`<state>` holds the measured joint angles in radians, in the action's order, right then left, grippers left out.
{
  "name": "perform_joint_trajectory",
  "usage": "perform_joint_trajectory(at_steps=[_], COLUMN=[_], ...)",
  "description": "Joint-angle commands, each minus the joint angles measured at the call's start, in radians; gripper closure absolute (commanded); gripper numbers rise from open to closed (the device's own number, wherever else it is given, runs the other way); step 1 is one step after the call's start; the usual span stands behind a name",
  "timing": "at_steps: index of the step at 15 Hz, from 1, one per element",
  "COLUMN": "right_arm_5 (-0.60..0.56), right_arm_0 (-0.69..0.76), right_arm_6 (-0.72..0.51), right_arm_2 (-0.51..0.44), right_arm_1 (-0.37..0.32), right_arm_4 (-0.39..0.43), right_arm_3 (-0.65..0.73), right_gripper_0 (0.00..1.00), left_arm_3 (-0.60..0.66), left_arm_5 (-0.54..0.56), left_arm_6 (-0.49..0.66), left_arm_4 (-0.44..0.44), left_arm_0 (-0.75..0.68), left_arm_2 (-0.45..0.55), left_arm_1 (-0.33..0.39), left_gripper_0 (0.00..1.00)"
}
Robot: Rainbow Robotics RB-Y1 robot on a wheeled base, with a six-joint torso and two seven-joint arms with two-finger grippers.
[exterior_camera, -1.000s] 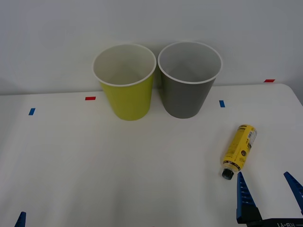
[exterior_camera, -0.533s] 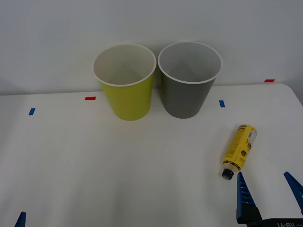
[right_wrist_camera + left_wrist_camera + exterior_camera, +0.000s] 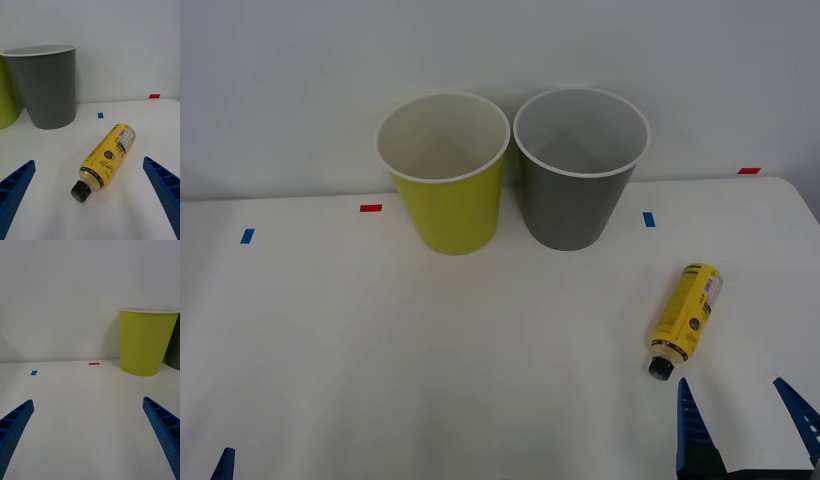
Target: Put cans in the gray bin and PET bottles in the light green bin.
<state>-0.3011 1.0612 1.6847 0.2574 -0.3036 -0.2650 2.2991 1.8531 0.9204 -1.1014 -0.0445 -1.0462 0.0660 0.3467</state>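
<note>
Bottle [image 3: 106, 160] is lying capped-end toward the right claw [image 3: 740, 420], which is hovering released. Straddling its middle squarely is looking wisest.

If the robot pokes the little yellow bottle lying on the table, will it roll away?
Probably, if poked from the side. The yellow-labelled PET bottle is round and lies on its side on the smooth white table, so it would likely roll. It looks small and slim, so likely light. The open right gripper is in front of its black cap, and the glossy label may be a bit slippery.

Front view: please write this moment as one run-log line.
right gripper: open, near bottle cap | bottle: lying on table | bins: upright | left gripper: open, idle
</note>
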Motion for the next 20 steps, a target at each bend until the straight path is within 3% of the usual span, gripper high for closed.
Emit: perform_joint_trajectory(at_steps=[1, 6, 10, 14, 16, 19, 20], right_arm_5=[0.165, 0.441, 0.574, 0.830, 0.948, 1.177, 1.226], right_arm_0=[-0.023, -0.044, -0.112, -0.204, -0.277, -0.406, -0.435], right_arm_6=[-0.008, -0.031, -0.186, -0.241, -0.352, -0.468, -0.511], right_arm_2=[-0.032, -0.087, -0.144, -0.208, -0.222, -0.230, -0.230], right_arm_1=[0.035, 0.121, 0.116, 0.149, 0.161, 0.147, 0.144], right_arm_4=[-0.016, -0.031, -0.011, 0.017, 0.058, 0.214, 0.221], right_arm_3=[0.083, 0.197, 0.226, 0.278, 0.281, 0.306, 0.307], right_gripper_0=[0.00, 0.00, 0.00, 0.00, 0.00, 0.00, 0.00], left_arm_3=[0.000, 0.000, 0.000, 0.000, 0.000, 0.000, 0.000], left_arm_5=[0.000, 0.000, 0.000, 0.000, 0.000, 0.000, 0.000], left_arm_6=[0.000, 0.000, 0.000, 0.000, 0.000, 0.000, 0.000], left_arm_4=[0.000, 0.000, 0.000, 0.000, 0.000, 0.000, 0.000], left_arm_0=[0.000, 0.000, 0.000, 0.000, 0.000, 0.000, 0.000], left_arm_2=[0.000, 0.000, 0.000, 0.000, 0.000, 0.000, 0.000], left_arm_1=[0.000, 0.000, 0.000, 0.000, 0.000, 0.000, 0.000], left_gripper_0=[0.00, 0.00, 0.00, 0.00, 0.00, 0.00, 0.00])
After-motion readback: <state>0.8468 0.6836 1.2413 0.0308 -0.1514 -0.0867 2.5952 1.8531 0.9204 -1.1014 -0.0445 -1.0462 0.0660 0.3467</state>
